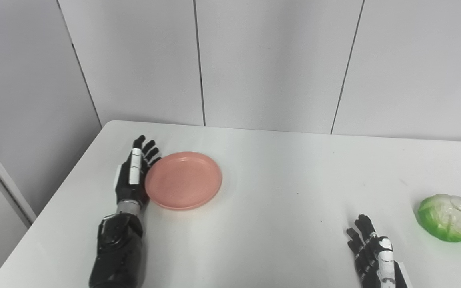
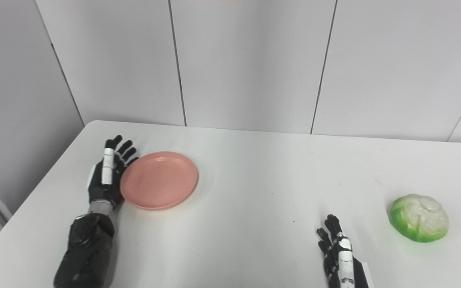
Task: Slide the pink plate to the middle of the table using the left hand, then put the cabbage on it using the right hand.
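A pink plate [image 1: 183,180] lies empty on the left part of the white table [image 1: 278,176]. My left hand [image 1: 133,173] is open, fingers straight and pointing away, its inner side against the plate's left rim. A green and white cabbage [image 1: 449,217] sits near the table's right edge. My right hand [image 1: 370,252] is open and empty, low at the front right, a short way to the left of the cabbage and apart from it.
The table's left edge [image 1: 54,200] runs close beside my left arm. Grey wall panels [image 1: 270,64] stand behind the table's far edge.
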Motion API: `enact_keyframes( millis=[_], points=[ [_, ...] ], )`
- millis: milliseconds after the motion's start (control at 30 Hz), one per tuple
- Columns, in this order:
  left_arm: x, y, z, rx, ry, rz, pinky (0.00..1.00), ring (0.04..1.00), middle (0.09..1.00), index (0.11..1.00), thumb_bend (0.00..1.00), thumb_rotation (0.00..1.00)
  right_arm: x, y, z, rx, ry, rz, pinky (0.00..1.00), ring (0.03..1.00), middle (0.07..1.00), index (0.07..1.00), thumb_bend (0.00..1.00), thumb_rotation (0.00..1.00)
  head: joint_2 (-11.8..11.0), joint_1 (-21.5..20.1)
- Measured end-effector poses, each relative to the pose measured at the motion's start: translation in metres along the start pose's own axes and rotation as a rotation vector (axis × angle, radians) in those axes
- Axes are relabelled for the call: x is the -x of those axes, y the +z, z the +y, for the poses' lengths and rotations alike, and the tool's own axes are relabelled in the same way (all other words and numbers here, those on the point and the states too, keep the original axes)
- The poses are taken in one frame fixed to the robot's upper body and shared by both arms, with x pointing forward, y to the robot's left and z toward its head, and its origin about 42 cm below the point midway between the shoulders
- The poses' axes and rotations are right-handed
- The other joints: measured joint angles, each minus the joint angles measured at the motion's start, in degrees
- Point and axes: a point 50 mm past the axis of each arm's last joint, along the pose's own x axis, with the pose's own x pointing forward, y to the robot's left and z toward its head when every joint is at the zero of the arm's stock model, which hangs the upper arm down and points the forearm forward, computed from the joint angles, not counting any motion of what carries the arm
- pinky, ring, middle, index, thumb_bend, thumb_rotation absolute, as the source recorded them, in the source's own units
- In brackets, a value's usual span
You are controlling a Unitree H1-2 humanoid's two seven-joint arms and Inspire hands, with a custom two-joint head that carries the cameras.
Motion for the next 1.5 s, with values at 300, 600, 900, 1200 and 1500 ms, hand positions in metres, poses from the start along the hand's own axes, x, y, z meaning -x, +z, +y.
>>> enact_keyframes(
  millis=[300, 600, 900, 1200, 1500],
  points=[
    [0.001, -0.008, -0.030, -0.006, -0.036, 0.011, 0.77, 0.863, 0.880, 0.907, 0.87, 0.84, 0.000, 0.000, 0.003, 0.003, 0.006, 0.001, 0.98, 0.947, 0.969, 0.939, 0.77, 1.00, 0.53, -1.67],
    [0.007, -0.016, -0.065, 0.040, -0.086, 0.021, 0.77, 0.858, 0.868, 0.896, 0.87, 0.82, 0.000, -0.001, 0.009, 0.000, 0.014, 0.009, 0.97, 0.951, 0.970, 0.939, 0.77, 1.00, 1.05, -2.90],
    [0.011, -0.022, -0.089, 0.039, -0.128, 0.035, 0.75, 0.840, 0.853, 0.886, 0.86, 0.83, 0.000, 0.002, 0.013, 0.000, 0.017, 0.002, 0.97, 0.949, 0.968, 0.936, 0.77, 1.00, 1.67, -3.95],
    [0.015, -0.026, -0.105, 0.023, -0.171, 0.047, 0.73, 0.831, 0.845, 0.880, 0.88, 0.82, 0.000, 0.002, 0.018, -0.001, 0.025, -0.001, 0.96, 0.948, 0.966, 0.935, 0.77, 1.00, 2.28, -5.18],
    [0.032, -0.032, -0.133, 0.091, -0.199, 0.058, 0.75, 0.855, 0.859, 0.895, 0.86, 0.82, -0.001, 0.001, 0.024, 0.006, 0.025, 0.002, 0.97, 0.948, 0.964, 0.930, 0.78, 1.00, 2.55, -6.50]
  ],
)
